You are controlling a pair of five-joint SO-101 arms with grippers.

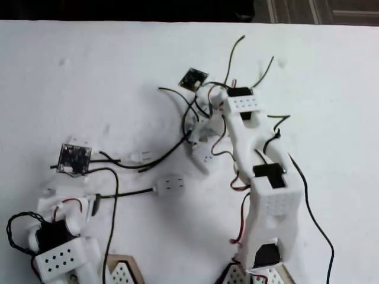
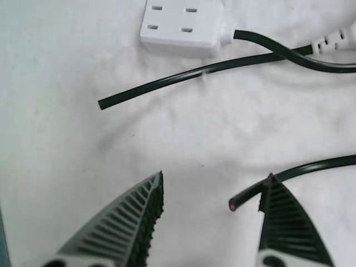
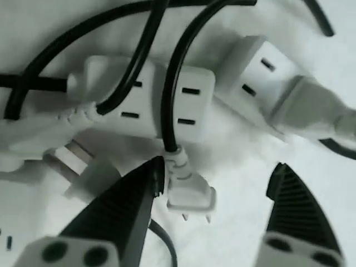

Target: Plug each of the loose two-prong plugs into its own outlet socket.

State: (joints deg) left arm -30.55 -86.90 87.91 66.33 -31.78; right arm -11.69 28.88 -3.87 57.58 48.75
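R fingers (image 3: 142, 192) are being held wide apart, gripping nothing. A loose white plug (image 3: 189, 192) is lying on the surface (image 3: 239, 161) between them, close to one finger, w/ its prongs being pointed away from the outlets. Its black cord (image 3: 175, 83) is being led over a white outlet (image 3: 192, 105), sockets up; a 2nd outlet (image 3: 258, 69) is lying tilted just beside it.

L fingers (image 2: 147, 203) are also being held wide, w/ nothing between them. A cut cord end (image 2: 233, 204) is lying just beside one finger. Farther out, another black cord (image 2: 167, 83) is being crossed by the cord of a 3rd outlet (image 2: 181, 25), sockets up & unused; a 2nd plug (image 2: 334, 40) is lying near it, unplugged.

In the high view, the 3rd outlet (image 1: 172, 184) is mostly hidden behind the L gripper's camera, & the 2nd plug (image 1: 142, 157) is lying to its right. The R arm (image 1: 263, 177) is being stretched over the outlet pair (image 1: 201, 151).
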